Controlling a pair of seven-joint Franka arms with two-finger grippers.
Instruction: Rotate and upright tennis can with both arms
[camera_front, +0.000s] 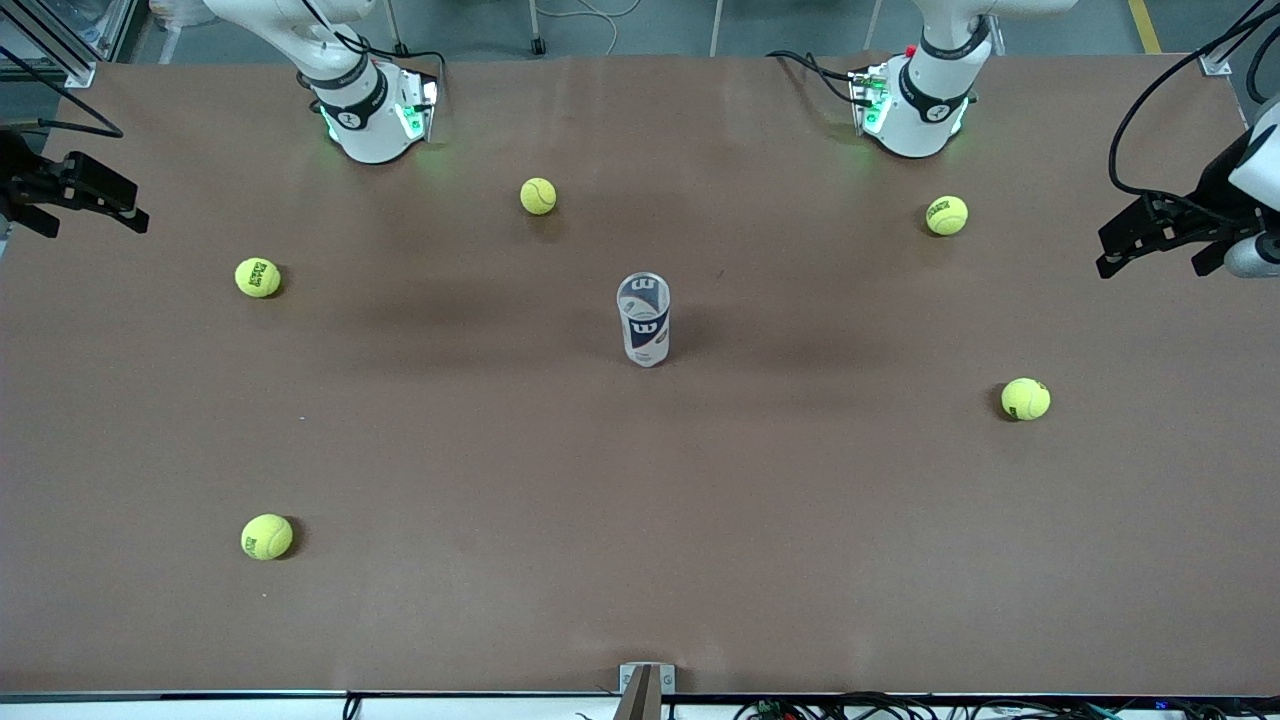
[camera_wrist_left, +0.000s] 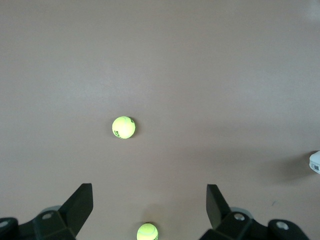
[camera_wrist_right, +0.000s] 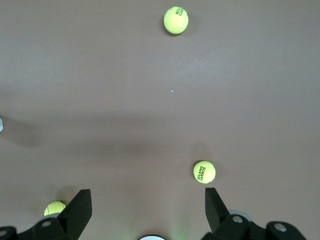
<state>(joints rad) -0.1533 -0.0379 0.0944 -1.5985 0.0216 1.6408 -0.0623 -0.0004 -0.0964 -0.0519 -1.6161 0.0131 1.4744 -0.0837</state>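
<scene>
Already the tennis can (camera_front: 644, 320) stands upright mid-table, so the left gripper (camera_wrist_left: 150, 200) and right gripper (camera_wrist_right: 148, 200), fingers apart at opposite table ends, should stay clear of it.

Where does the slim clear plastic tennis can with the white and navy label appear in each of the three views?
Front view: the slim clear plastic tennis can stands upright at mid-table.
Left wrist view: only a white sliver of it shows at the picture's edge.
Right wrist view: only a pale sliver shows at the edge.
Shared landmark: the brown table, dotted with yellow-green tennis balls, shows in all three.
</scene>
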